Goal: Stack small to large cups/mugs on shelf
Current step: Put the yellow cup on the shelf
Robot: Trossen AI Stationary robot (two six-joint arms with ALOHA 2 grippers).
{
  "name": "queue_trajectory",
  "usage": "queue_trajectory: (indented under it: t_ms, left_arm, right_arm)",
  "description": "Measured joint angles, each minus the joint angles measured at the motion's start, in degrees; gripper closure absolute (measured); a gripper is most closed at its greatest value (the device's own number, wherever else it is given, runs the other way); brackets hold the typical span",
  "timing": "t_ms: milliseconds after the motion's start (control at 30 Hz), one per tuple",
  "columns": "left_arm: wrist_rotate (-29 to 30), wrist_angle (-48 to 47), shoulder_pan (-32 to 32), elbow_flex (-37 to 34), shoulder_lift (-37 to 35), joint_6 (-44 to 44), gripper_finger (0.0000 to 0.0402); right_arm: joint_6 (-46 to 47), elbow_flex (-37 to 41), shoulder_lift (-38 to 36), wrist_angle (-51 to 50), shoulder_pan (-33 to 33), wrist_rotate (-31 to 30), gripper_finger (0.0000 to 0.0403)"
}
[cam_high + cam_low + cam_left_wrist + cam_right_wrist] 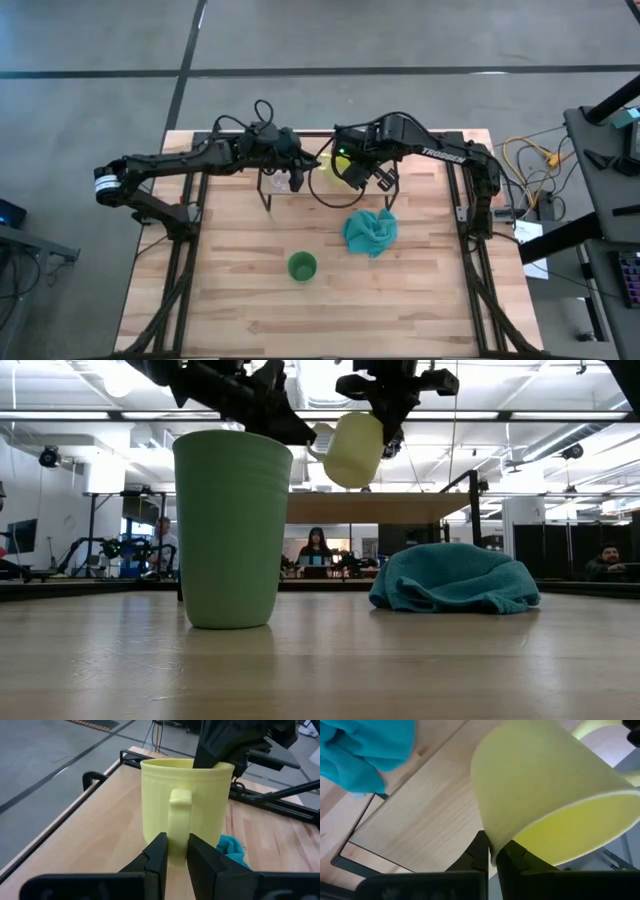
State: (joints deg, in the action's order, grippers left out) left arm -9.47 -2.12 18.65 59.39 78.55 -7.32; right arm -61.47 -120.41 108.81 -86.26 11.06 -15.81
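Observation:
The yellow mug (352, 448) hangs tilted in the air above the light-wood shelf (390, 508), between both grippers. My left gripper (175, 842) is shut on its handle; my right gripper (493, 851) is shut on its rim. In the high view the two grippers meet over the shelf (385, 196) at the mug (333, 170). The green cup (302, 266) stands upright on its base on the tabletop, nearer the near edge. A small clear glass cup (283, 182) shows faintly by the shelf's left end, under the left arm. My left gripper pinches the mug's handle (179, 827) between its two fingers (159, 851), one on each side of the handle's lower part. It comes in from the table's left. My right gripper holds the mug's rim (492, 840) with one finger inside and one outside the wall, on the side away from the handle. It comes from above. The mug is lifted clear of the shelf and tilted.
A crumpled teal cloth (370, 232) lies on the tabletop in front of the shelf's right end. The shelf's thin black legs (268, 200) stand on the table. Bare wood lies around the green cup. People sit in the room beyond the table.

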Motion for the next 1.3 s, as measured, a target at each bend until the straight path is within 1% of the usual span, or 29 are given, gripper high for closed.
queue_trajectory:
  t_ms: [133, 300, 433, 500, 933, 1300]
  left_arm:
    - [0.12, 2.86, 0.00, -1.55, 0.65, -0.01, 0.0361]
    - [3.06, 2.63, -0.02, -1.62, 0.66, 1.91, 0.0361]
    - [3.85, 2.35, -0.02, -1.68, 0.71, 1.95, 0.0361]
    - [3.85, 2.46, 0.00, -1.68, 1.02, 1.91, 0.0361]
    - [3.08, 2.51, 0.00, -1.68, 2.73, 1.62, 0.0361]
    - [2.94, 1.84, 0.00, -1.02, 2.53, 1.47, 0.0361]
  right_arm:
    - [0.18, 1.32, 0.00, 0.02, 0.01, -0.19, 0.0394]
    - [2.00, 4.02, -0.09, 3.09, 0.07, -1.37, 0.0394]
    - [2.25, 5.50, -0.11, 5.04, 0.07, -5.16, 0.0394]
    - [2.25, 5.98, -0.13, 5.22, 0.07, -6.04, 0.0394]
    - [2.72, 6.75, -0.22, 4.94, 0.05, -6.86, 0.0394]
    - [3.61, 6.66, -0.24, 4.37, 0.05, -6.22, 0.0390]
